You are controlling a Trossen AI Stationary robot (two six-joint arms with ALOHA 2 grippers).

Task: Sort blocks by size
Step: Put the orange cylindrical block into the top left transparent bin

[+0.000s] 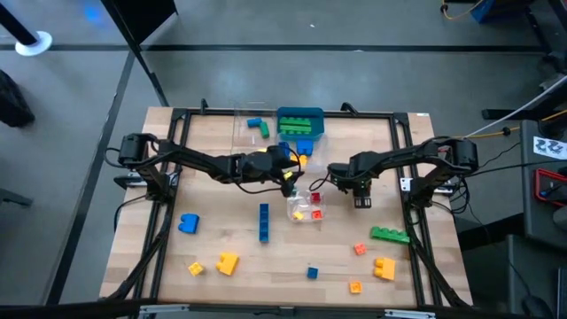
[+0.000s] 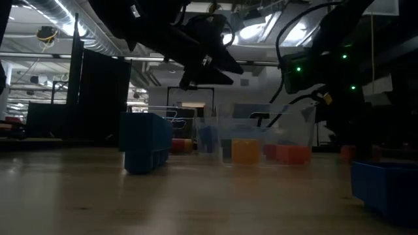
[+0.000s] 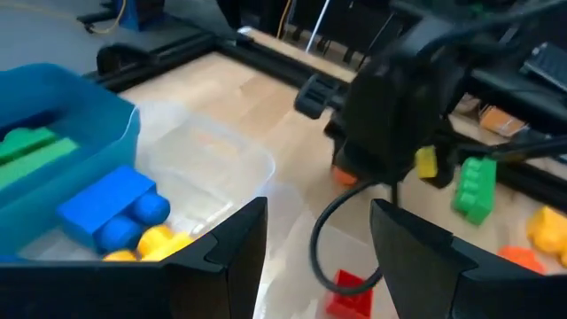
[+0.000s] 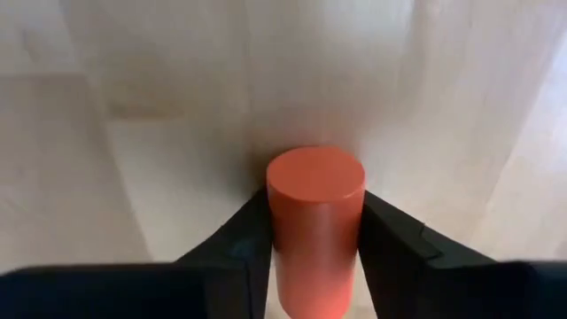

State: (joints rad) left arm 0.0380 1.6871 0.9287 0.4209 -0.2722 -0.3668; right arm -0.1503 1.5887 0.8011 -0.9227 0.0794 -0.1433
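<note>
My right gripper (image 1: 361,202) points down at the table right of a small clear tub (image 1: 307,209) and is shut on a small orange block (image 4: 315,230). My left gripper (image 3: 319,213) hovers open above the tubs near the table's middle (image 1: 291,177), with nothing between its fingers. Red and yellow small blocks lie in the small tub. Loose on the wood lie a long blue bar (image 1: 264,221), a blue block (image 1: 189,223), yellow blocks (image 1: 228,262), a green block (image 1: 390,235) and orange ones (image 1: 360,249). My right gripper pinches the orange block by two opposite sides (image 4: 276,257) between its two fingers. The fingers come from above, pointing down. The block's round end (image 4: 315,173) faces the wrist camera. The block stands on the table.
A teal tray (image 1: 285,113) with green blocks stands at the far middle, and blue and yellow blocks sit beside it (image 3: 111,208). A second clear tub (image 1: 251,124) stands to its left. The dark frame rails (image 1: 168,213) run along both sides.
</note>
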